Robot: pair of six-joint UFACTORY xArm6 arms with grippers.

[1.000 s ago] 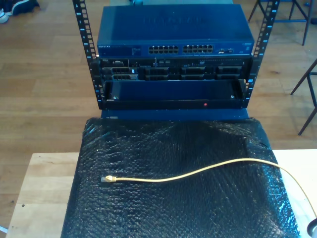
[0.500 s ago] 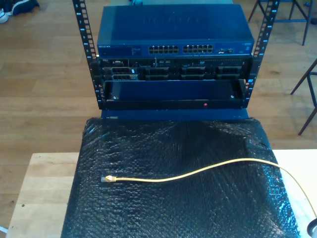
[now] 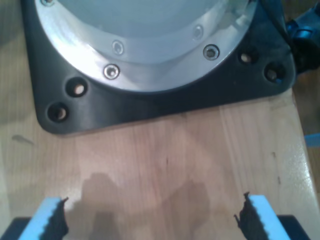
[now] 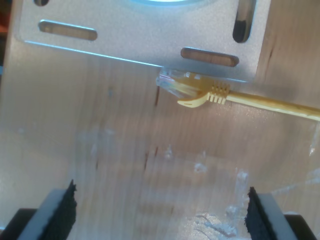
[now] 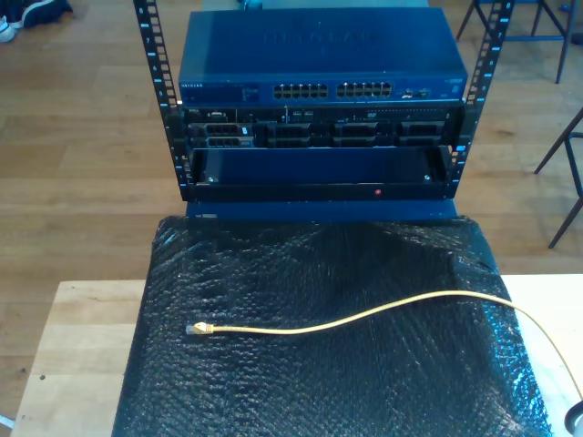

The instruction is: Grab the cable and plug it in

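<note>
The cable lies loose on the black bubble wrap, its clear plug toward nine o'clock in the exterior view and its yellow length curving away past three o'clock and off the wrap. We judge it light and limp: the cord will sag and trail, while the plug is small, hard, slick and has a latch tab that could snap. The best hold is probably on the ribbed yellow boot just behind the plug, leaving the tip free and straight.

In the second wrist view another plug end rests on pale wood against a metal plate; our second gripper stands spread wide and empty. Our first gripper is likewise spread, over bare wood before a black base.

The blue switch, with its rows of ports, sits in the rack at twelve o'clock, well apart from the plug.
</note>
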